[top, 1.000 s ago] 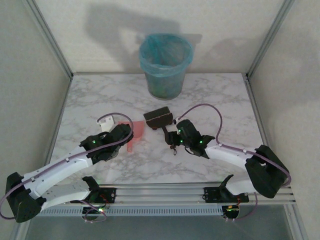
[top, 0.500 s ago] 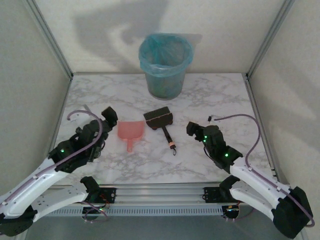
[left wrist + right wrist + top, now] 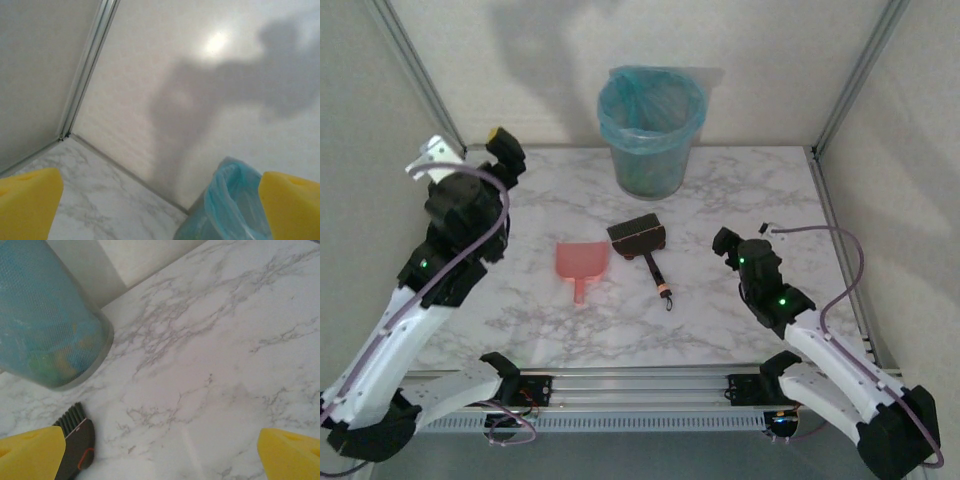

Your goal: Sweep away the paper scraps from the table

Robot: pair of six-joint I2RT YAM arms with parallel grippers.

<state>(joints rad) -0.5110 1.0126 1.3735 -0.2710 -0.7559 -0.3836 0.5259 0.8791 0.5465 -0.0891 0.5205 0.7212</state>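
The marble table point(image 3: 750, 190) carries a pink dustpan point(image 3: 582, 262) and a dark brush point(image 3: 640, 237) side by side at its middle. No loose paper scraps lie on it. Faint orange and green patches, likely paper scraps point(image 3: 62, 359), show through the bin's mesh wall. My left gripper point(image 3: 470, 150) is raised high at the far left, open and empty, its yellow pads point(image 3: 27, 200) wide apart. To the right of the brush, my right gripper point(image 3: 745, 238) hovers low and open, nothing between its pads point(image 3: 290, 452). The brush head point(image 3: 75, 440) lies just left of it.
A round mesh bin with a blue liner point(image 3: 650, 130) stands at the back centre against the wall, and also appears as the bin point(image 3: 230, 205) and the bin point(image 3: 45, 325). Aluminium rails frame the table on both sides.
The right gripper opened, left the brush handle and drew back to the right. The left arm lifted away from the dustpan, up toward the back left. Brush and dustpan stayed put.
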